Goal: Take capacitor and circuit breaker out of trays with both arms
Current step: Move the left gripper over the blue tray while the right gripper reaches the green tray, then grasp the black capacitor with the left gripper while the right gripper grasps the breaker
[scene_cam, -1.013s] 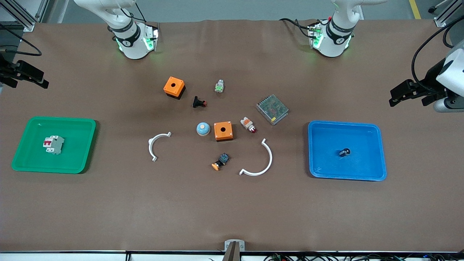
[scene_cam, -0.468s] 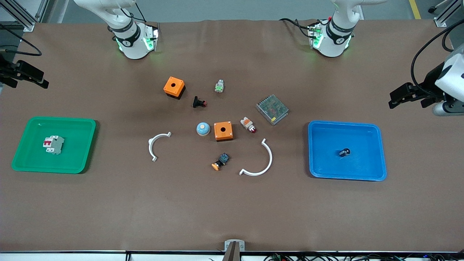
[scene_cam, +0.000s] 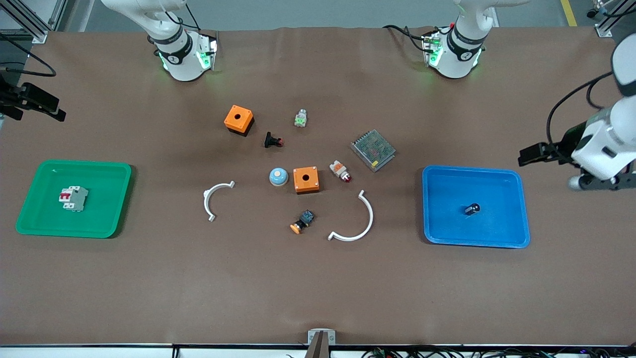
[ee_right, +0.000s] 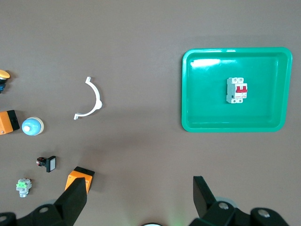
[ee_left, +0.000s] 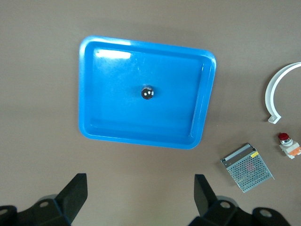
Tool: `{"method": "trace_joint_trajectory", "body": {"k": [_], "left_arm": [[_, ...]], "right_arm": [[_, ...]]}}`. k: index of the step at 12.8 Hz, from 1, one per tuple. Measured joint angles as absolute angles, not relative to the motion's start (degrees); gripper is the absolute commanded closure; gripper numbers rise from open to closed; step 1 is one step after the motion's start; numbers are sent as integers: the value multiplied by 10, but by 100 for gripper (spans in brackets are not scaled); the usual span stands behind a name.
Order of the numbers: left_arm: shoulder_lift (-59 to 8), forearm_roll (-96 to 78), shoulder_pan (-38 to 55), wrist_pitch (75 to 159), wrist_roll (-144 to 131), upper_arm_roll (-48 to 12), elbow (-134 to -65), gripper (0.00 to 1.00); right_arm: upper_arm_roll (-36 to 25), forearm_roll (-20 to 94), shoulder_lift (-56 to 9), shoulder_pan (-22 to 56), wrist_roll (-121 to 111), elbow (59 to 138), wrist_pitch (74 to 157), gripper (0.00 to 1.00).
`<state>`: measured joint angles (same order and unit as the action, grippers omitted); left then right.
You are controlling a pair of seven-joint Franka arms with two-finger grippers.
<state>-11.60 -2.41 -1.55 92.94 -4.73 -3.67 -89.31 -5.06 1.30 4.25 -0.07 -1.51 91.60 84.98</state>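
Left gripper (ee_left: 139, 202) shifted, open, empty | cylindrical capacitor (scene_cam: 472, 209) in glossy blue tray (scene_cam: 516, 209) | right gripper (ee_right: 139, 200) open

Robotics lab or test workshop, brown-covered desk (scene_cam: 318, 288) with two arm bases at 12 o'clock, aluminium frame posts (scene_cam: 30, 20) at the corners, loose cables (scene_cam: 447, 352) at 6 o'clock, scattered electrical parts at centre

capacitor (scene_cam: 472, 209) unobstructed above | breaker (scene_cam: 73, 198) unobstructed above

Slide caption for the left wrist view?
Open left gripper above table; tiny black silver-ended capacitor lies in the blue tray.
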Motion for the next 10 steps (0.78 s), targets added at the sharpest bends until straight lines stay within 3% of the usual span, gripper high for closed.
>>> {"method": "trace_joint_trajectory", "body": {"k": [3, 10], "left_arm": [[-186, -25, -17, 980, -47, -37, -894, 0], [-302, -25, -18, 1152, -47, -36, -945, 0]], "right_arm": [[-51, -1, 28, -2, -15, 914, 856, 0], [-59, -13, -131, -93, -78, 916, 1005, 0]]}}
